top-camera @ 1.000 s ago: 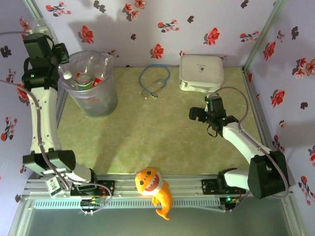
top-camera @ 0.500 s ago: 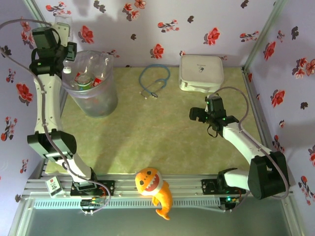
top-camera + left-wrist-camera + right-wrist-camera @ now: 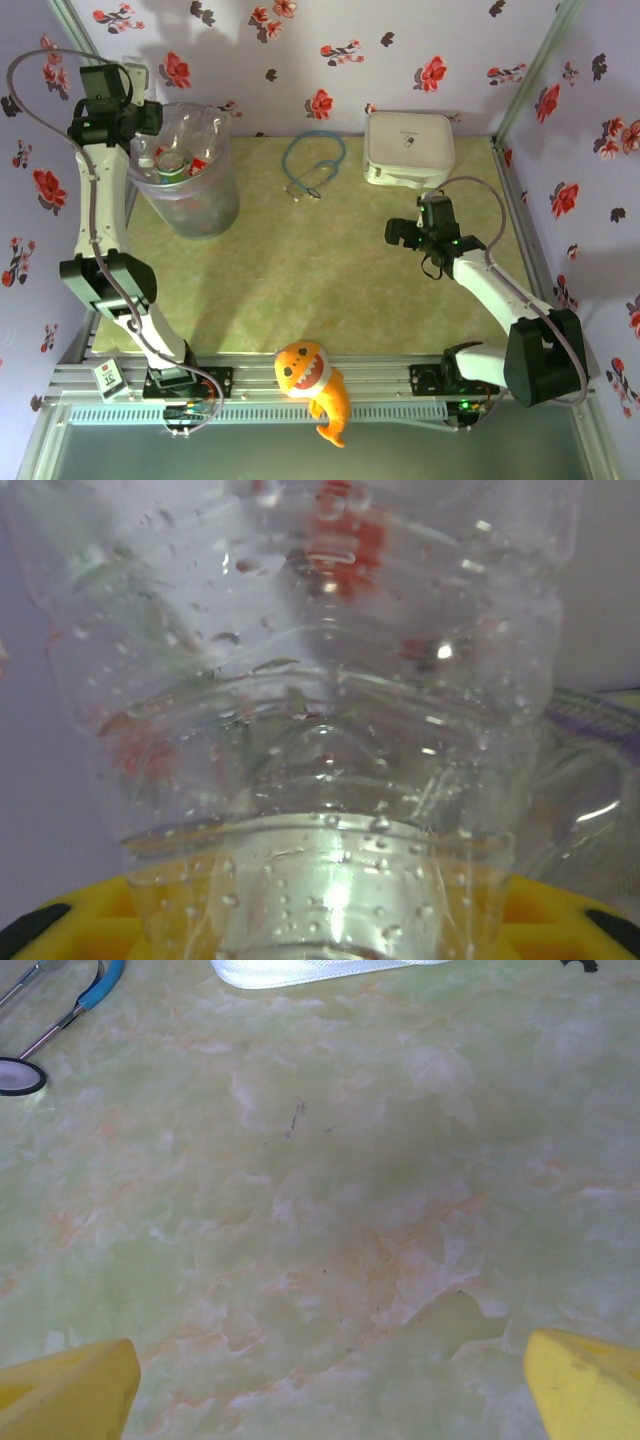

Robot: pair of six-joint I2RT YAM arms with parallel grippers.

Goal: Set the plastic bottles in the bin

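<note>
Left gripper (image 3: 138,118) over bin (image 3: 200,205), table's (image 3: 300,290) far-left corner, apparently clamped on clear bottle (image 3: 320,730). Right gripper (image 3: 330,1375) jaws wide apart.

Bottle (image 3: 330,730) was clear glossy plastic, beaded with droplets. Bin (image 3: 195,205) was translucent plastic. Bench (image 3: 350,1210) was smooth, marbled, matt.

On the green marbled tabletop (image 3: 330,280), a blue stethoscope (image 3: 304,186) near the far edge, a white square case (image 3: 408,147) just right of it, an orange fish plush (image 3: 312,385) by the near rail, floral walls (image 3: 400,40) all around.
</note>
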